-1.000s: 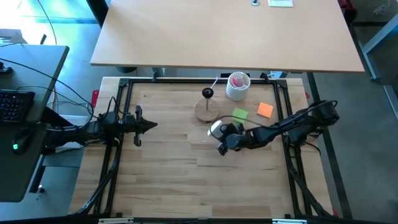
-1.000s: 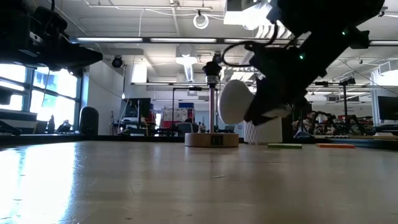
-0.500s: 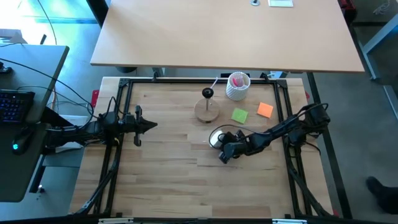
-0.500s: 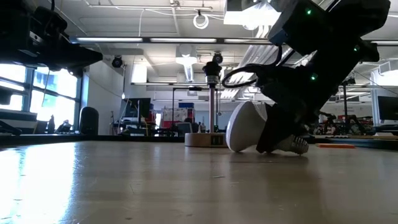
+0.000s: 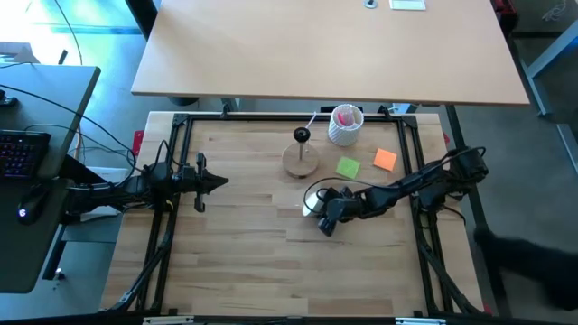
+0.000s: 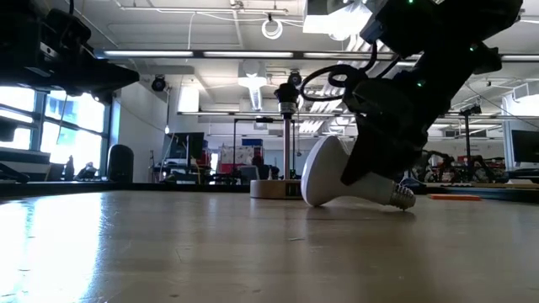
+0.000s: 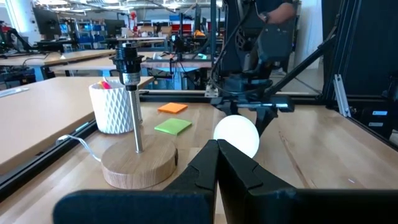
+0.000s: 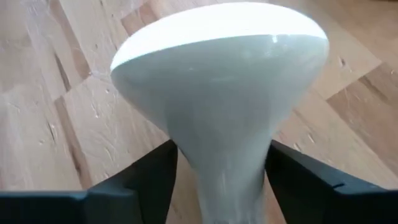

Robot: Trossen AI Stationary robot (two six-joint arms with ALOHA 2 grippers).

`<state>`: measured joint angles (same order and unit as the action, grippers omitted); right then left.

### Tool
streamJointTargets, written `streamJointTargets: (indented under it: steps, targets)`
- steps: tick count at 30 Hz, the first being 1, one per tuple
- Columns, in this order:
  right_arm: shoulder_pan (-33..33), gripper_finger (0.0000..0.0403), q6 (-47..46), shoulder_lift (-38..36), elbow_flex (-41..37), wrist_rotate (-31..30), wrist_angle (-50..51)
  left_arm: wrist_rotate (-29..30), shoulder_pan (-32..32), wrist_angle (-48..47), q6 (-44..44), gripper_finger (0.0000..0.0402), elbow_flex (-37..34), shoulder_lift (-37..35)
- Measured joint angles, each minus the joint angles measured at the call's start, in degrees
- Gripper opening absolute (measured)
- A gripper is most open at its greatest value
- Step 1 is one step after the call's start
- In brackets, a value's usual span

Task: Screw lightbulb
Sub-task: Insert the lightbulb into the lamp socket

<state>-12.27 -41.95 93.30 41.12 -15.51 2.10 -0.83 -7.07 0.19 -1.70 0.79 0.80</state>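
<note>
High view: lightbulb (image 5: pixel 312 203) lying on the bench (image 5: pixel 244 262) just in front of the wooden socket stand (image 5: pixel 301 159), globe pointing toward the left arm. Right pincer (image 5: pixel 327 213) reaching over the neck end. Left pincer (image 5: pixel 214 182) parked well apart near the left rail, fingers shut and carrying nothing. Green note (image 5: pixel 349 167), orange note (image 5: pixel 385 160) and white ribbed cup (image 5: pixel 344 125) sitting behind and to the right of the bulb.

Low view: lightbulb (image 6: pixel 337 177) resting tilted on the wood, globe and screw base both touching the bench. Right pincer (image 6: pixel 383 164) straddling the neck, socket post (image 6: pixel 289 126) standing upright behind.

Left wrist view: left pincer (image 7: pixel 217 163) closed tip to tip, facing the bulb's globe (image 7: pixel 236 136) and the socket stand (image 7: pixel 138 163).

Right wrist view: right fingers (image 8: pixel 146 177) spread to either side of the narrow neck (image 8: pixel 225 155), gaps showing, no firm hold.

Handling note, judged: re-gripping squarely on the neck, base left free, then lifting upright before aligning over the socket.

Room: open wood to the front and left; stand, notes and cup crowding the rear.
</note>
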Motion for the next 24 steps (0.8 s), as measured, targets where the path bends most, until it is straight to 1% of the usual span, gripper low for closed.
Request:
streamJointTargets:
  steps: [5,8,13,18,24]
  targets:
    - [1.2,0.0274,2.0,0.0,0.0,1.5,-0.5,0.0,0.0,0.0,0.0,0.0,0.0,0.0]
    - [2.0,0.0286,4.5,0.0,0.0,1.5,-2.1,0.0,0.0,0.0,0.0,0.0,0.0,0.0]
    - [4.2,0.0288,6.3,0.0,0.0,1.6,-5.5,0.0,0.0,0.0,0.0,0.0,0.0,0.0]
    - [7.2,0.0289,6.0,0.1,0.0,5.0,-5.4,0.0,0.0,0.0,0.0,0.0,0.0,0.0]
    - [9.3,0.0281,6.4,0.1,0.0,6.8,-5.5,0.0,0.0,0.0,0.0,0.0,0.0,0.0]
